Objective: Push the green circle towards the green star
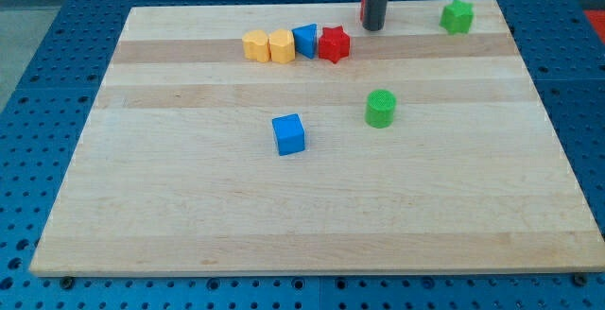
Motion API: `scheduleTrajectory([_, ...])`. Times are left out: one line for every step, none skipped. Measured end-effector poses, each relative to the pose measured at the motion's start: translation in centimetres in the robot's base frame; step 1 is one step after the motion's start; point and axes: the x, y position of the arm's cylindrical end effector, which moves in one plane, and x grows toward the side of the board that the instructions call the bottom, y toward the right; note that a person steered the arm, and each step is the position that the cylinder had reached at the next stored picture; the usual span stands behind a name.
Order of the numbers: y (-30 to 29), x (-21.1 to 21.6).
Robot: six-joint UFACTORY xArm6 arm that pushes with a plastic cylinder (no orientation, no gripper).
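My tip (373,28) is sitting near the pale wooden desk's (189,206) top edge — no pincer showing — while the ribbed green circle (380,109) is lying mid-board, well apart from the green star (457,16) at upper right.

**Blocks scattered on a wooden board**

A pale wooden board (312,215) on a blue pegboard table (38,83) carries eight visible blocks. Two yellow blocks (268,45), a blue block (305,41) and a red star (333,43) line up at the far side. The green star (457,16) sits far right; the green circle (381,108) and blue cube (289,133) lie mid-board.
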Motion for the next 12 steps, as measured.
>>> scheduleTrajectory([0.0,0.0])
scheduleTrajectory([-0.9,2.7])
scheduleTrajectory([-1.4,7.0])
scheduleTrajectory([-0.5,10.1])
scheduleTrajectory([1.8,10.3])
scheduleTrajectory([4.7,6.5])
scheduleTrajectory([4.7,-0.1])
scheduleTrajectory([4.7,-3.3])
scheduleTrajectory([4.6,-4.5])
scheduleTrajectory([3.0,-4.6])
scheduleTrajectory([-2.6,-3.6])
scheduleTrajectory([-5.8,0.3])
